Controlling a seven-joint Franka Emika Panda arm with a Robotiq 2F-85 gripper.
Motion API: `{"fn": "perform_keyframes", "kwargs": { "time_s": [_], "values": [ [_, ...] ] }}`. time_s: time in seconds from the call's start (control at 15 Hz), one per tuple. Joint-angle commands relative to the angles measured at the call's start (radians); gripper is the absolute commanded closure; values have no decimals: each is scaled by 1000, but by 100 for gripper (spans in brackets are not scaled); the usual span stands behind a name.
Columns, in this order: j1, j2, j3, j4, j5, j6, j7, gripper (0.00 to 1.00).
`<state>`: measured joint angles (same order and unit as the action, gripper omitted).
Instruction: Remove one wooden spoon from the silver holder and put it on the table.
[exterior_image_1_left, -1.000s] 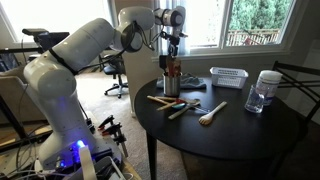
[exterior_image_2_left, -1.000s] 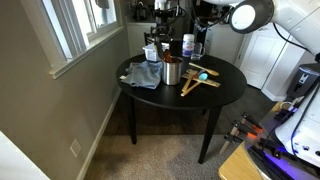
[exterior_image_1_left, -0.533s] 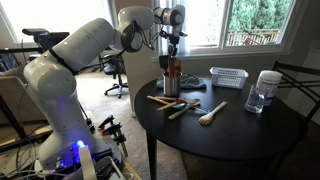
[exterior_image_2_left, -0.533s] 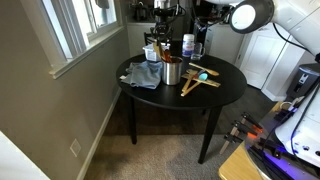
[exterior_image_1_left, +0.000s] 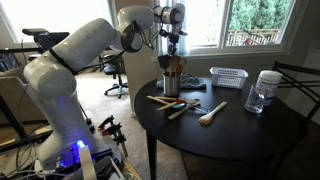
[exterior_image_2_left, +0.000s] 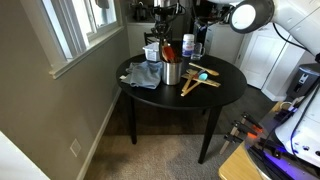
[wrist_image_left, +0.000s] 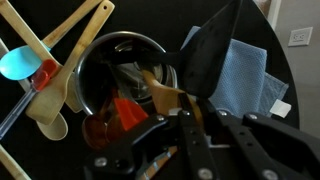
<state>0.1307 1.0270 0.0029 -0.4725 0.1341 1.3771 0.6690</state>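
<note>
The silver holder (exterior_image_1_left: 171, 85) stands near the table's edge in both exterior views, and the wrist view looks down into its open mouth (wrist_image_left: 118, 62). My gripper (exterior_image_1_left: 172, 50) hangs straight above it, jaws shut on the top of a mid-brown wooden spoon (exterior_image_1_left: 176, 68) whose lower part is still inside the holder. In the wrist view the gripper (wrist_image_left: 195, 110) pinches the brown wood (wrist_image_left: 165, 95) between its black fingers. From the other side, the spoon (exterior_image_2_left: 170, 50) rises out of the holder (exterior_image_2_left: 172, 72) on the black round table (exterior_image_2_left: 215, 92).
Several wooden utensils (exterior_image_1_left: 175, 103) and a pale spoon (exterior_image_1_left: 212, 113) lie on the table (exterior_image_1_left: 240, 135) beside the holder. A white basket (exterior_image_1_left: 228, 77) and a clear jar (exterior_image_1_left: 263, 90) stand farther back. A blue cloth (exterior_image_2_left: 143, 75) lies by the holder, a turquoise spatula (exterior_image_2_left: 205, 72) opposite.
The jaws have closed from wide open onto the wooden spoon's top. The spoon now leans slightly differently in the holder; the arm has hardly moved.
</note>
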Motion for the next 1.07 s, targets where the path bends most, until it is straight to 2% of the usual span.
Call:
{"fn": "perform_keyframes", "kwargs": {
  "time_s": [0.0, 0.07, 0.13, 0.4, 0.47, 1.0],
  "values": [
    [-8, 37, 16, 115, -7, -79, -33, 94],
    [-6, 39, 16, 130, -10, -87, -35, 95],
    [1, -6, 4, 67, -6, -62, -45, 95],
    [5, 5, 12, 117, -20, -73, -65, 94],
    [10, -20, 9, 79, -27, -53, -78, 94],
    [63, -69, -23, 85, -112, -90, -115, 94]
  ]
}}
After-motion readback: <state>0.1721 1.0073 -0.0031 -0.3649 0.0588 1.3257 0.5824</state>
